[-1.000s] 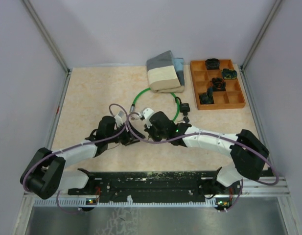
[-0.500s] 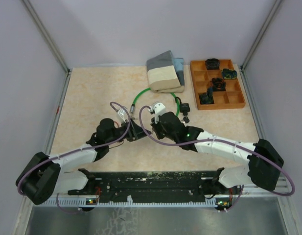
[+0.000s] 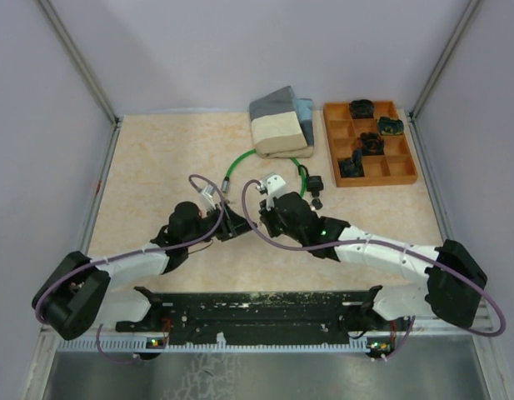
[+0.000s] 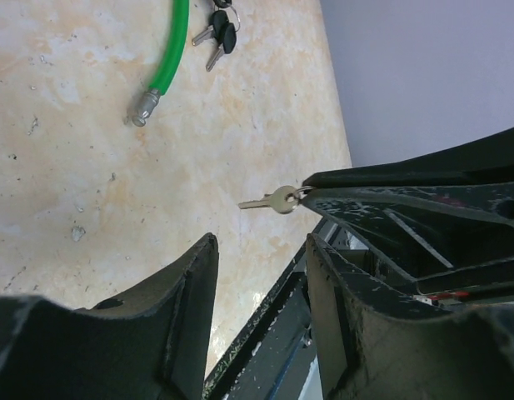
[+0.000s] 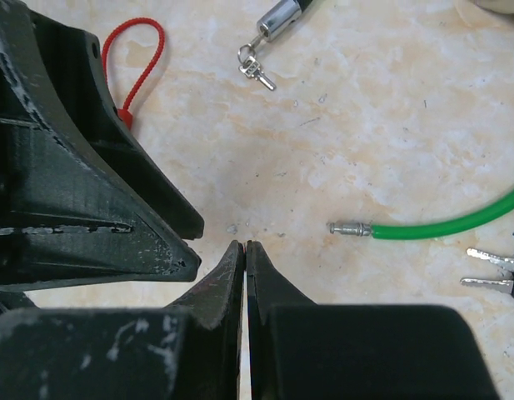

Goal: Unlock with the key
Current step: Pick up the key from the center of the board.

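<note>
A small silver key [image 4: 273,200] sticks out of the tips of my right gripper [image 3: 257,219], which is shut on it well above the table; its black fingers [image 4: 406,196] fill the right of the left wrist view. In the right wrist view the right gripper [image 5: 245,244] has its jaws pressed together and the key is hidden. My left gripper [image 3: 234,223] is open and empty [image 4: 261,242], facing the key from close by. The green cable [image 3: 240,162] lies behind, with its metal pin end [image 5: 350,227] free on the table.
A bunch of black-headed keys [image 5: 490,271] lies by the cable. A chrome lock end with small keys [image 5: 273,21] and a red loop [image 5: 136,50] lie farther off. A folded cloth pile [image 3: 280,123] and a wooden tray [image 3: 402,171] of dark parts stand at the back.
Both grippers have moved up and to the right, towards the cable. The right arm has stretched out, its elbow swinging right. The right gripper stays shut throughout.
</note>
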